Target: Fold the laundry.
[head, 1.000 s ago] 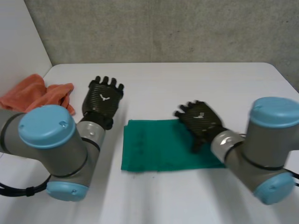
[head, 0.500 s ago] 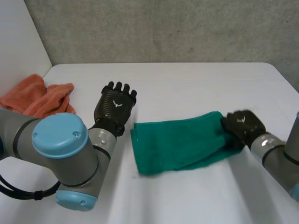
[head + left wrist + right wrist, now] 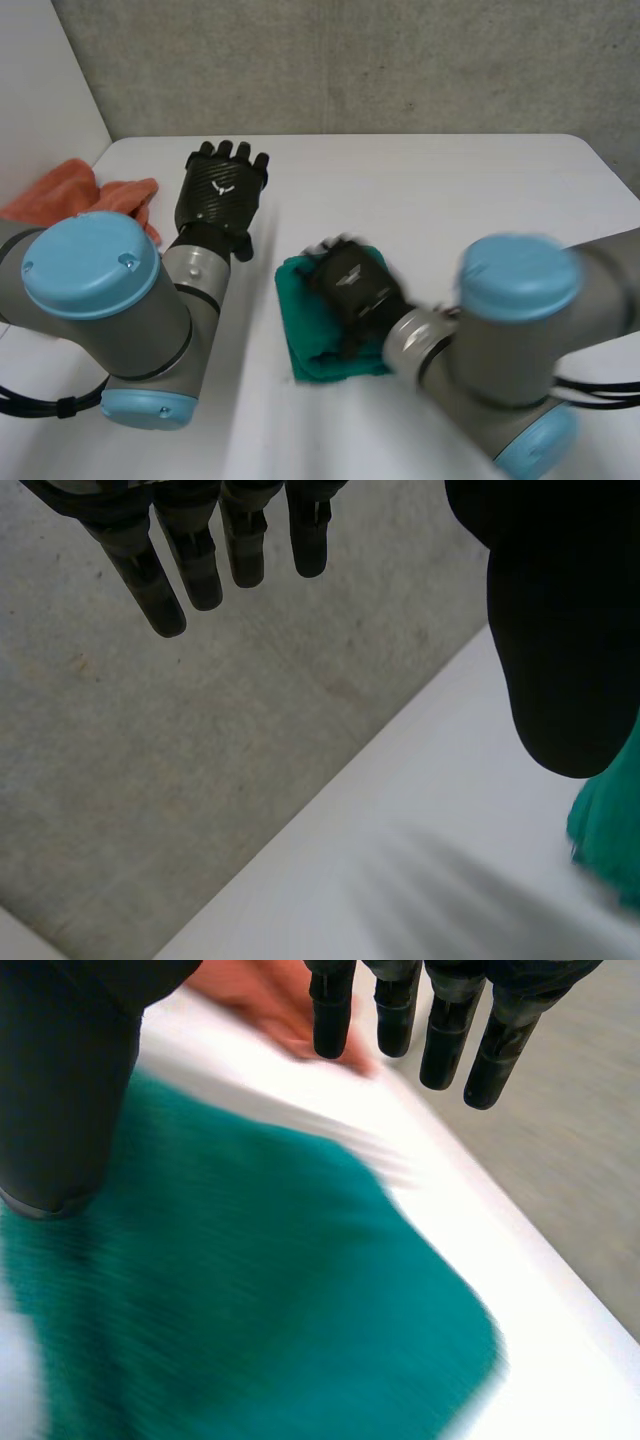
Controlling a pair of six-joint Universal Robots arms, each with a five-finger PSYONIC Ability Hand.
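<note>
White emblem [image 3: 222, 184] on left robot hand [image 3: 214, 208]

Grey arms [image 3: 192, 288], light-blue caps [image 3: 88, 262], black robot hands [image 3: 222, 192].

No words or numbers can be read; a small white emblem [image 3: 222, 183] marks the left hand [image 3: 213, 208].

Probably robotics lab: bare grey concrete wall [image 3: 350, 60], plain white table [image 3: 450, 180], grey blue-capped robot arms [image 3: 100, 290].
</note>
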